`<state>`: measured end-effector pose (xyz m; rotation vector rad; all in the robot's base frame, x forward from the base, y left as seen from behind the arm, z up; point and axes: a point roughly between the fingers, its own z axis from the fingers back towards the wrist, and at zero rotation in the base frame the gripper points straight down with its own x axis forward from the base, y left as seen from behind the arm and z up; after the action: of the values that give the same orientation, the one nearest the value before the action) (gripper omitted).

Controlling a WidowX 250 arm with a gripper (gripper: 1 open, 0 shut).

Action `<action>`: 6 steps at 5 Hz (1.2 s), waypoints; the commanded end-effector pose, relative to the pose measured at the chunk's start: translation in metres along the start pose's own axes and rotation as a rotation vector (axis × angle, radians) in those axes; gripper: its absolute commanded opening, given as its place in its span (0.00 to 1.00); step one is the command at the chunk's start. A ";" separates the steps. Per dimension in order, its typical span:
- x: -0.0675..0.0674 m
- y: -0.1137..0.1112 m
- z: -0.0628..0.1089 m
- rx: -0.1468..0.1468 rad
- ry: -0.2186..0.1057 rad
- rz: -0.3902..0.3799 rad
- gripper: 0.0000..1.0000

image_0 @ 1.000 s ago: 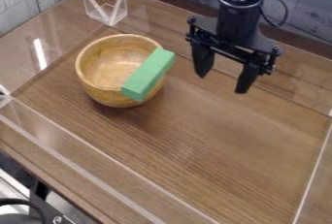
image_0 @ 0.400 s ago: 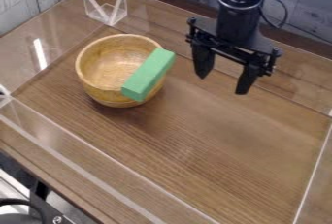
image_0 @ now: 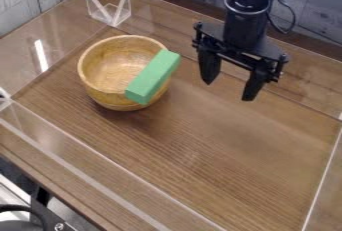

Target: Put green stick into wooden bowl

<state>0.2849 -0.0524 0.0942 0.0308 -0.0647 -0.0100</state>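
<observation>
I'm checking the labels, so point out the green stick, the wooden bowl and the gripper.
Green stick (image_0: 154,76): camera view, middle of its top face.
Wooden bowl (image_0: 100,67): camera view, inner wall.
Gripper (image_0: 226,82): camera view, midway between its fingertips.

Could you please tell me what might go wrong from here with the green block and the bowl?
The bright green rectangular block slants across the right rim of the round light-tan wooden bowl, so a knock might tip it out. The open black gripper hangs to the bowl's right, so a leftward sweep could bump the block.
</observation>
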 end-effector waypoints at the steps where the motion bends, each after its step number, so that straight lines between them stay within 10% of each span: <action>1: 0.005 0.003 0.005 -0.004 -0.024 0.004 1.00; 6: 0.000 0.051 -0.008 0.032 0.002 0.016 1.00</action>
<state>0.2818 0.0001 0.0744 0.0603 -0.0129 0.0181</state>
